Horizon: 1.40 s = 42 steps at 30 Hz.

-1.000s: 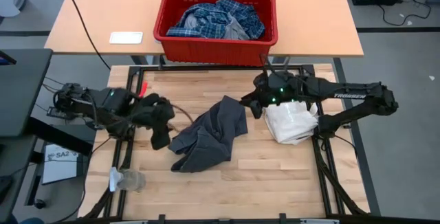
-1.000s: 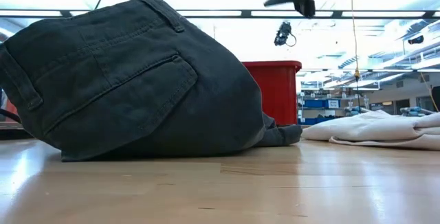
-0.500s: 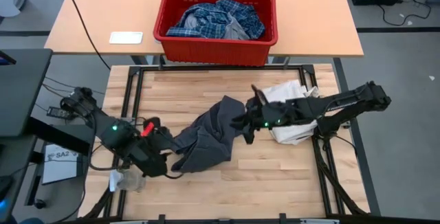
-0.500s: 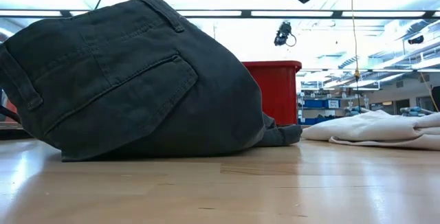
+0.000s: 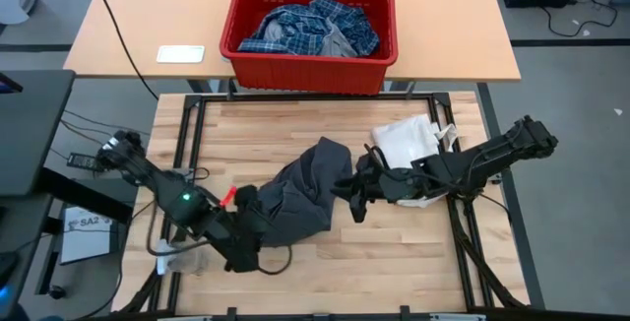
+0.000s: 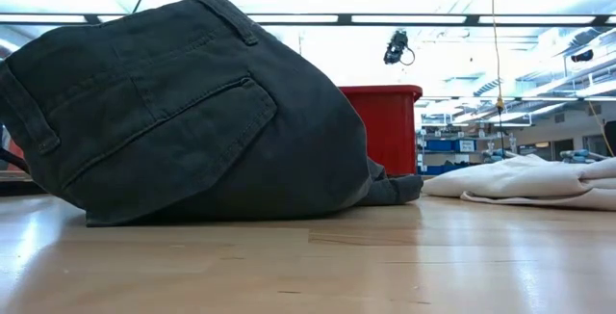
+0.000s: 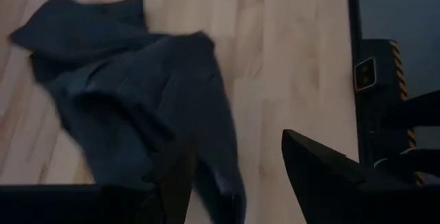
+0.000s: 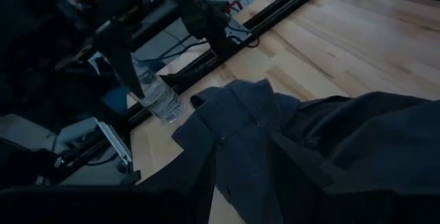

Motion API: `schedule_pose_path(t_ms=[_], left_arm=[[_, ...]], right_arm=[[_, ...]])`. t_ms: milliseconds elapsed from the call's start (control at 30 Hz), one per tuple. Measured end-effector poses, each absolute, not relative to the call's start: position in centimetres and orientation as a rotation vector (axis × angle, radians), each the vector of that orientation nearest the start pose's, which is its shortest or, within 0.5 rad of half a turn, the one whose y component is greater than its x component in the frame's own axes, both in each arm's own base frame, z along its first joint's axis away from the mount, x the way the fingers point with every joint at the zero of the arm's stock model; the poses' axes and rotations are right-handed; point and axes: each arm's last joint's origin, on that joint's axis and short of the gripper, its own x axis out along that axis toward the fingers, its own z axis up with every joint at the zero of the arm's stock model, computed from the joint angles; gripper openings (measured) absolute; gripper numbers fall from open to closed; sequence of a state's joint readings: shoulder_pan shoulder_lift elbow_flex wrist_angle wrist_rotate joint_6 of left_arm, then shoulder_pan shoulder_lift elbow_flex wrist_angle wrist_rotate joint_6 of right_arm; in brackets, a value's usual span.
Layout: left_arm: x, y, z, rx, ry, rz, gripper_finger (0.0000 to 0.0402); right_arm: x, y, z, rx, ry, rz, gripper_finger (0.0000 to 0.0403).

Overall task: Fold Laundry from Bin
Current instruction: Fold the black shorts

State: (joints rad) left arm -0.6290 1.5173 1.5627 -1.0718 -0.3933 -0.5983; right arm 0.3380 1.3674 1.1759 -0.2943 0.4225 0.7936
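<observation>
Both arms have swung in over one second: left gripper (image 5: 258, 230) and right gripper (image 5: 346, 195), each with fingers apart, now flank grey trousers (image 5: 300, 193) crumpled mid-bench (image 5: 394, 252); grasp looks imminent

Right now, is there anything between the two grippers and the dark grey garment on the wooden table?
Nothing visible stands between them. The left gripper is open at one edge of the dark grey garment, and the right gripper is open at the opposite edge. The white fabric bag lies behind the right arm, clear of both.
</observation>
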Motion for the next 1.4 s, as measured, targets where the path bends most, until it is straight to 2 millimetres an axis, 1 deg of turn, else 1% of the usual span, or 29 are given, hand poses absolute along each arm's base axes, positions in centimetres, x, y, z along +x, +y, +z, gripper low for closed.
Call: schedule_pose_path(t_ms=[67, 267, 333, 433, 533, 700, 867, 967, 1133, 1300, 1400], left_arm=[[25.6, -16.7, 35.1, -0.034, 0.911, 0.056, 0.0220], [27.4, -16.8, 33.1, -0.001, 0.961, 0.094, 0.0220], [27.9, -16.9, 32.0, -0.021, 0.947, 0.084, 0.0220], [28.9, -17.2, 30.6, -0.095, 0.899, 0.001, 0.0220], [29.1, -17.2, 30.0, -0.118, 0.876, -0.012, 0.0220], [28.9, -17.0, 29.1, -0.086, 0.886, 0.025, 0.0220], [27.3, -16.8, 27.6, -0.074, 0.928, 0.034, 0.0220], [25.8, -16.6, 26.7, -0.088, 0.946, 0.038, 0.0220], [23.9, -15.4, 25.7, -0.134, 0.924, 0.050, 0.0220], [22.7, -14.5, 24.8, -0.161, 0.884, 0.037, 0.0220], [22.2, -14.2, 24.1, -0.139, 0.894, 0.034, 0.0220]], right_arm=[[28.7, 9.2, 33.0, 0.593, 0.396, -0.250, 0.0135], [28.4, 9.9, 32.9, 0.593, 0.399, -0.250, 0.0135], [28.3, 10.1, 32.8, 0.593, 0.410, -0.252, 0.0135], [28.1, 10.4, 32.7, 0.607, 0.422, -0.264, 0.0135], [27.8, 10.9, 32.5, 0.623, 0.431, -0.268, 0.0135], [27.6, 11.4, 32.5, 0.652, 0.434, -0.258, 0.0135], [27.4, 11.7, 32.5, 0.675, 0.434, -0.256, 0.0135], [27.3, 12.0, 32.5, 0.678, 0.429, -0.260, 0.0135], [27.3, 12.0, 32.5, 0.684, 0.425, -0.271, 0.0135], [27.3, 12.0, 32.5, 0.674, 0.426, -0.265, 0.0135], [27.3, 12.1, 32.6, 0.674, 0.432, -0.249, 0.0135]])
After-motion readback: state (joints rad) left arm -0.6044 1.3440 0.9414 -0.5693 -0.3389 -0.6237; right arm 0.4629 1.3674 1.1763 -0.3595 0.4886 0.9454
